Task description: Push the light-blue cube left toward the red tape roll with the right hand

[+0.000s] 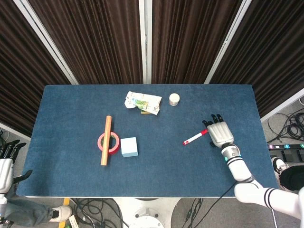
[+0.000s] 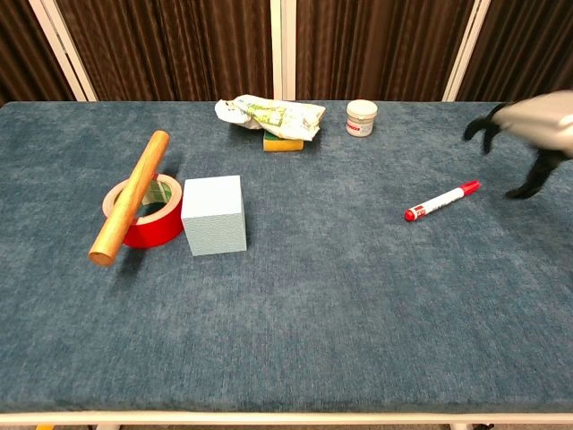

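Note:
The light-blue cube (image 1: pixel 129 147) (image 2: pixel 215 215) stands on the table, its left side against the red tape roll (image 1: pixel 109 142) (image 2: pixel 144 213). A wooden stick (image 1: pixel 105 140) (image 2: pixel 131 195) lies slanted across the roll. My right hand (image 1: pixel 219 134) (image 2: pixel 528 134) hovers at the table's right side, fingers spread and empty, far from the cube. A red-and-white marker (image 1: pixel 195 137) (image 2: pixel 441 201) lies on the cloth just left of that hand. My left hand (image 1: pixel 8 159) hangs off the table's left edge, fingers apart, holding nothing.
A crumpled wrapper (image 1: pixel 140 102) (image 2: pixel 267 114) sits over a yellow sponge (image 2: pixel 283 142) at the back centre. A small white jar (image 1: pixel 174 99) (image 2: pixel 362 117) stands to its right. The blue table cloth (image 1: pixel 71 109) ends at edges on all sides.

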Robot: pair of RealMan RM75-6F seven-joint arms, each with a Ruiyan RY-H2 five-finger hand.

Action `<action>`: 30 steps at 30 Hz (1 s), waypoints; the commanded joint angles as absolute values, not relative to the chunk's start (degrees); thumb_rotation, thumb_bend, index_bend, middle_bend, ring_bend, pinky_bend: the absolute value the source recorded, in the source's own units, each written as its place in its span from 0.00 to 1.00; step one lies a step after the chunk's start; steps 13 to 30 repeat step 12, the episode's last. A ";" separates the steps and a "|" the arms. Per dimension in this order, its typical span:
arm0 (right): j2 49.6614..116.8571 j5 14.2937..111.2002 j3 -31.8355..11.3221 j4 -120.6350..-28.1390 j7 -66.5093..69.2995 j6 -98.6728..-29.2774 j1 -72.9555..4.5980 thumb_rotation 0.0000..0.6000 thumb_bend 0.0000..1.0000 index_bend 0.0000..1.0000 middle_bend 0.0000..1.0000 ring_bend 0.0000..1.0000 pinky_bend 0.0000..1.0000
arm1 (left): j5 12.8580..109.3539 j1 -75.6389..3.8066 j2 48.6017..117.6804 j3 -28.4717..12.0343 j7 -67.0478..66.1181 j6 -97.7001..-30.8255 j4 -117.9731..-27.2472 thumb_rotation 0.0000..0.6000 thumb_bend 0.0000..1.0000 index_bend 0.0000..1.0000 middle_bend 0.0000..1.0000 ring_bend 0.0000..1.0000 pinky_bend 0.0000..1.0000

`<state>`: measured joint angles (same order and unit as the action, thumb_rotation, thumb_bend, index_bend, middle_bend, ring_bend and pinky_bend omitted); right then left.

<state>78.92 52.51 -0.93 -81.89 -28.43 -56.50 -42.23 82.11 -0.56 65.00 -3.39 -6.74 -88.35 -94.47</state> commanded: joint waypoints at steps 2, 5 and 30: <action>68.40 63.87 0.52 -89.42 -15.16 -69.74 -31.72 1.00 0.17 0.17 0.26 0.01 0.04 | 81.12 -0.58 65.33 -3.51 -6.09 -87.68 -93.72 1.00 0.16 0.26 0.25 0.16 0.17; 63.63 69.65 2.63 -91.64 -7.16 -75.95 -25.81 1.00 0.18 0.16 0.20 0.01 0.04 | 80.42 -0.56 65.60 -3.72 -5.85 -87.45 -93.38 1.00 0.16 0.26 0.25 0.16 0.17; 60.55 80.66 6.29 -91.05 3.22 -88.54 -15.10 1.00 0.19 0.11 0.14 0.00 0.03 | 79.39 -0.16 66.35 -3.91 -6.90 -87.90 -93.77 1.00 0.16 0.26 0.25 0.16 0.17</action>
